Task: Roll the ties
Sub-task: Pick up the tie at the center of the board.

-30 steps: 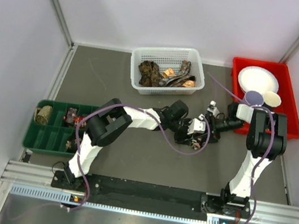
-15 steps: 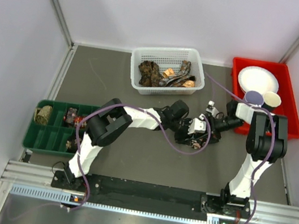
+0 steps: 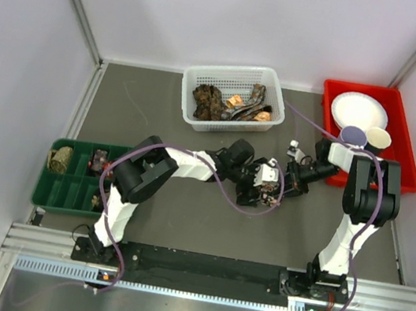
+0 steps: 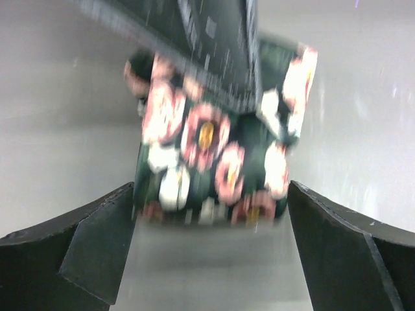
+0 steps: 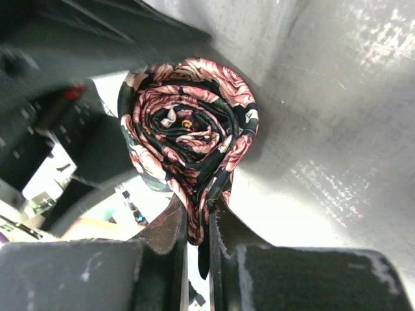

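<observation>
A rolled tie (image 5: 188,133), dark with pink roses, hangs as a tight coil just over the grey table. My right gripper (image 5: 198,217) is shut on the coil's loose outer end, pinching the fabric between its fingers. My left gripper (image 4: 211,194) stands wide open around the same tie (image 4: 214,162), one finger on each side and neither touching it. In the top view both grippers meet at mid-table, the left gripper (image 3: 261,187) facing the right gripper (image 3: 283,182). Several unrolled ties (image 3: 224,104) lie in the white basket.
The white mesh basket (image 3: 273,77) stands just behind the grippers. A green divided tray (image 3: 74,189) at the left holds rolled ties (image 3: 60,159). A red tray (image 3: 405,148) with plates and cups sits at the back right, beside the right arm. Purple cables loop over both arms.
My left gripper has opened wide and let go of the coil. My right gripper has shut on the coil's outer end. The left arm has drawn slightly to the left.
</observation>
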Controlling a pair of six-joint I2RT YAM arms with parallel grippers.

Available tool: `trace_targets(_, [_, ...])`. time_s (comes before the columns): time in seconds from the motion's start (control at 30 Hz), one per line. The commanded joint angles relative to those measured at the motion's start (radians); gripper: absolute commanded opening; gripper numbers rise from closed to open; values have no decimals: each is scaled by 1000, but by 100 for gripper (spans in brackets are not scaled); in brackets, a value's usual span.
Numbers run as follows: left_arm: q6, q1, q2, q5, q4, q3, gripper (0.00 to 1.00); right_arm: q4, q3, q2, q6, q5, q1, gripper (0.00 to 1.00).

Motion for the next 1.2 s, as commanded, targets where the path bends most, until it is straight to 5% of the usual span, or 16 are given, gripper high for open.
trace_targets(0.0, [40, 48, -37, -22, -163, -85, 99, 33, 29, -2, -18, 49, 3, 0])
trace_targets(0.3, [218, 37, -33, 27, -170, -24, 99, -2, 32, -8, -75, -37, 14, 0])
trace_targets(0.47, [180, 39, -1, 148, -106, -38, 99, -8, 32, -10, -73, -36, 18, 0])
trace_targets(0.63, [100, 46, -13, 109, -201, 36, 99, -7, 29, -45, -90, -10, 21, 0])
trace_targets(0.8, [156, 46, -145, -68, -45, -120, 99, -19, 24, -59, -112, -10, 35, 0])
trace_targets(0.93, [191, 78, -363, -45, 365, -371, 99, -25, 24, -66, -134, -5, 50, 0])
trace_targets(1.0, [131, 77, -399, -53, 448, -442, 99, -24, 24, -68, -136, -8, 55, 0])
trace_targets(1.17, [262, 88, -309, 100, -262, -122, 99, -25, 24, -77, -145, -52, 61, 0])
